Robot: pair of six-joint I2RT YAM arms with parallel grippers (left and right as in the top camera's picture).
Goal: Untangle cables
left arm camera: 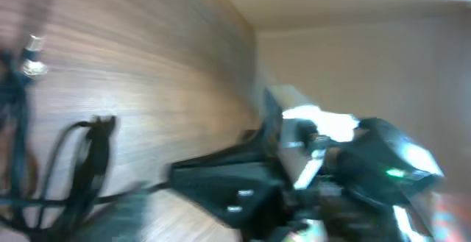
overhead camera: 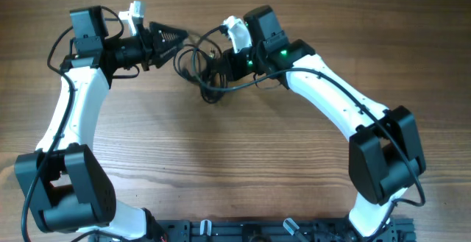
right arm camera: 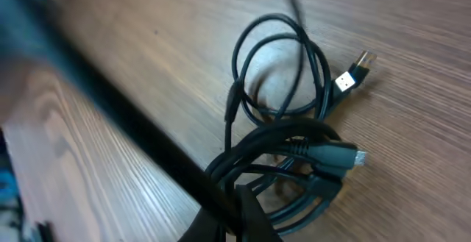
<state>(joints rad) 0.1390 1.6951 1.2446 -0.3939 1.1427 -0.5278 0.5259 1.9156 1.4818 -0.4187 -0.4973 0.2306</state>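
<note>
The cables [overhead camera: 197,67] are a knotted bundle of thin black cords on the wooden table, between my two grippers. In the right wrist view the cables [right arm camera: 283,87] form loose loops, with a USB plug [right arm camera: 353,76] and a smaller plug [right arm camera: 346,156] sticking out. My right gripper [overhead camera: 221,67] sits on the bundle's right side, and its fingers [right arm camera: 250,212] look shut on one thin cord at most. My left gripper [overhead camera: 173,42] points at the bundle's upper left edge. The left wrist view is blurred and shows one dark finger [left arm camera: 221,187] near the cables [left arm camera: 81,161].
The right arm's body with its green light [left arm camera: 383,172] fills the right of the left wrist view. A thick black robot wire [right arm camera: 125,117] crosses the right wrist view diagonally. Bare wood table [overhead camera: 221,161] lies in front of the bundle.
</note>
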